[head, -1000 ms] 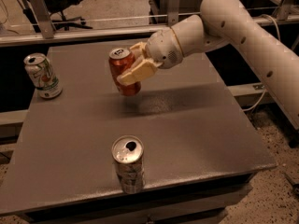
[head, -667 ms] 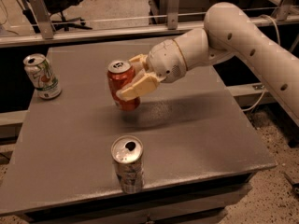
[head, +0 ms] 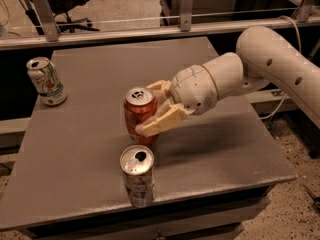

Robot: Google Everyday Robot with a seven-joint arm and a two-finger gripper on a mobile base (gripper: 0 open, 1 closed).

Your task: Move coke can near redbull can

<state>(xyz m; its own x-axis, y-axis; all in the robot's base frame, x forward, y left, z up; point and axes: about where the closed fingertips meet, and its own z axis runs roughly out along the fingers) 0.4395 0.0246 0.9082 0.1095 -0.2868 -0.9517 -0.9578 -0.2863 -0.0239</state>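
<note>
The coke can (head: 137,113), red-orange with a silver top, is upright just behind the redbull can (head: 137,176). The redbull can is silvery-grey and stands near the front edge of the grey table (head: 90,134). My gripper (head: 154,109) comes in from the right and is shut on the coke can, one cream finger behind it and one (head: 160,123) across its front. Whether the coke can touches the table I cannot tell; its bottom sits close behind the redbull can's top.
A white can with green and red markings (head: 46,81) stands at the table's back left. My white arm (head: 270,64) reaches over the right side of the table. A metal rail (head: 125,34) runs behind the table.
My gripper has carried the coke can from the middle back of the table forward, to just behind the redbull can. The other two cans have not moved.
</note>
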